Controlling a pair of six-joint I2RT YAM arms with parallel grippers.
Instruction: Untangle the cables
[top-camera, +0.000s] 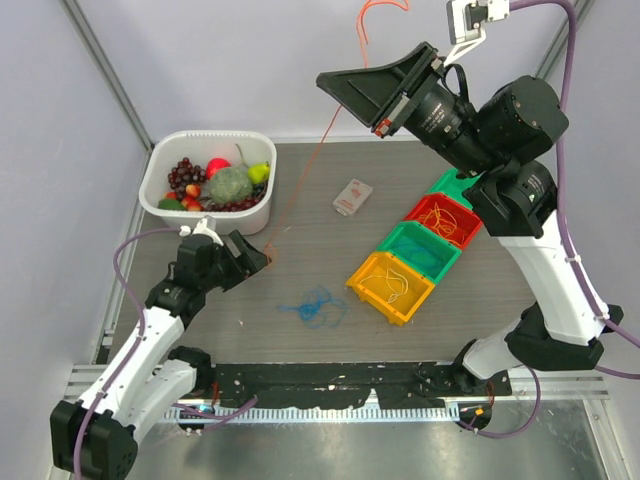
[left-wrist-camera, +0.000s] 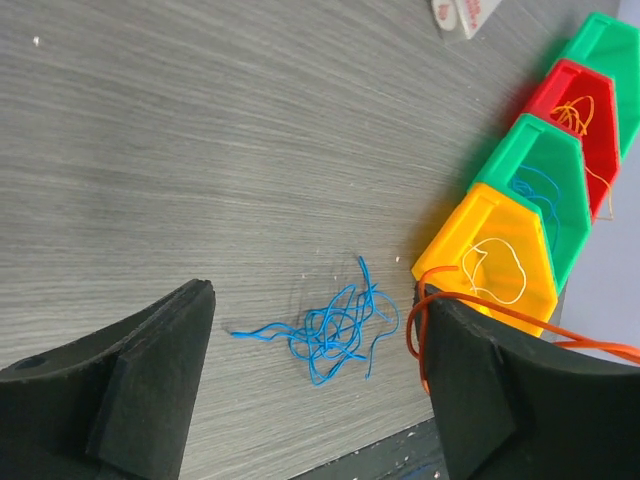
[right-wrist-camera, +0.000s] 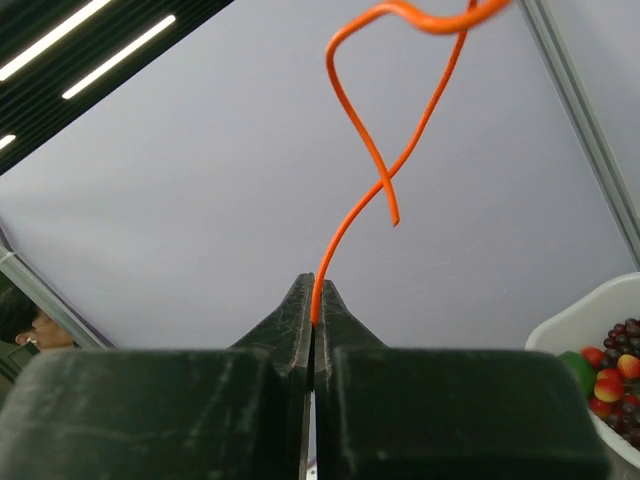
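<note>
A long orange cable (top-camera: 318, 150) runs from my raised right gripper (top-camera: 333, 85), loops up past the top of the view, and slants down to the table by my left gripper (top-camera: 250, 257). In the right wrist view the right gripper (right-wrist-camera: 314, 298) is shut on this orange cable (right-wrist-camera: 372, 160). The left gripper (left-wrist-camera: 315, 300) is open well above the table. The orange cable's lower end (left-wrist-camera: 418, 322) curls against the inner face of its right finger, ungripped. A tangle of blue cable (top-camera: 315, 306) (left-wrist-camera: 335, 328) lies on the table in front of the open jaws.
Four bins stand in a diagonal row at the right: yellow (top-camera: 372, 290) holding a white cable, green (top-camera: 400, 240) a blue one, red (top-camera: 421, 210) an orange-yellow one, and another green (top-camera: 450, 181). A white bowl (top-camera: 158, 175) of fruit stands back left. A small white card (top-camera: 352, 197) lies mid-table.
</note>
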